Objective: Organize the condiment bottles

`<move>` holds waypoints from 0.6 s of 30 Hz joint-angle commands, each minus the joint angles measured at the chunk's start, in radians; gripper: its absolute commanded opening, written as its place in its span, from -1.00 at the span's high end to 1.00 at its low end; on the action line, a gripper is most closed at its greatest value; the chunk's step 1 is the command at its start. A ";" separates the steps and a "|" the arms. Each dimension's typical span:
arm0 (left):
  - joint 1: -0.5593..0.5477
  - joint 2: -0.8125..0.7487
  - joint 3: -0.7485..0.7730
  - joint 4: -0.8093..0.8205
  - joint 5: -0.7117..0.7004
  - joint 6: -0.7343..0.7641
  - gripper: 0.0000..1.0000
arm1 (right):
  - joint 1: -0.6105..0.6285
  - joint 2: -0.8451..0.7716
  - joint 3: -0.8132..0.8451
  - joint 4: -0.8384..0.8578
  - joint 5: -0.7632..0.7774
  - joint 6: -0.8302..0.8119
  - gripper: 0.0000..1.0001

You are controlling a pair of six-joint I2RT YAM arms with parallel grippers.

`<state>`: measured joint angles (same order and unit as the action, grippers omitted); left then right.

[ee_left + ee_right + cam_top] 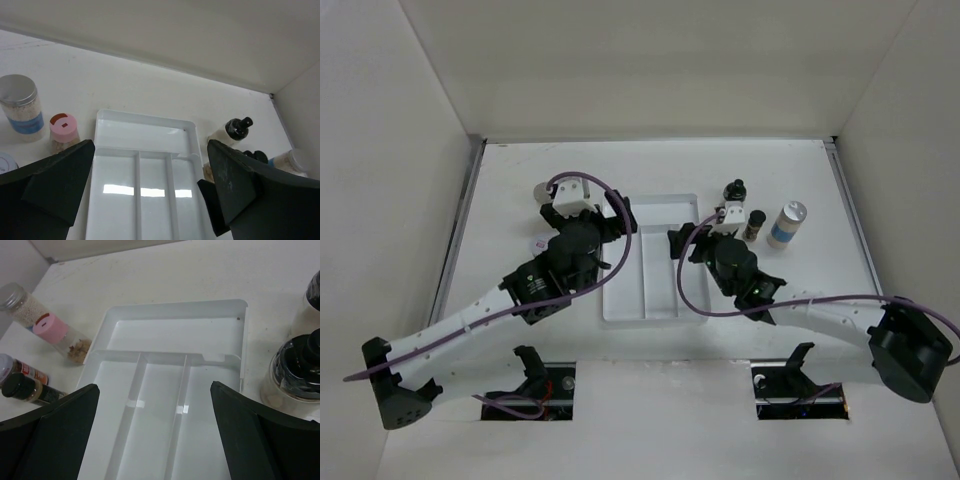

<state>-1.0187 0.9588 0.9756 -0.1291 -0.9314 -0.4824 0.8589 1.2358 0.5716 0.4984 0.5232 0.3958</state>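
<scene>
The condiment bottles stand on both sides of a white divided tray (655,300). Right of it are a black-topped bottle (735,190), a black-capped brown bottle (756,222) and a silver-capped jar with a blue label (786,224). The left wrist view shows a silver-capped jar (20,107) and a pink-capped jar (64,131) left of the tray (145,125). In the right wrist view, a pink-capped jar (57,335), a red-labelled bottle (20,371) and a black-capped bottle (27,387) sit left of the tray (175,325). My left gripper (150,190) (580,205) and right gripper (155,430) (715,240) hang open above the tray, holding nothing.
The tray's compartments hold nothing where they show. White walls enclose the table on the left, back and right. My left arm hides most of the bottles on the tray's left in the top view. Black-capped bottles (300,375) stand close to the right finger in the right wrist view.
</scene>
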 commanded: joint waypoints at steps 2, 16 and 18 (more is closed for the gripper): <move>0.093 -0.005 0.018 0.016 0.025 0.079 -1.00 | 0.002 -0.048 0.016 0.065 -0.012 -0.014 -1.00; 0.591 0.205 0.135 0.025 0.256 0.120 0.06 | -0.010 -0.056 0.010 0.062 -0.049 -0.032 0.40; 0.662 0.260 0.178 -0.058 0.308 0.081 -0.10 | -0.010 -0.050 0.023 0.034 -0.039 -0.032 0.30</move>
<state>-0.4343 1.1866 1.0660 -0.1230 -0.7227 -0.3683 0.8566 1.1797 0.5602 0.5308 0.4915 0.3668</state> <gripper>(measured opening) 0.531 0.337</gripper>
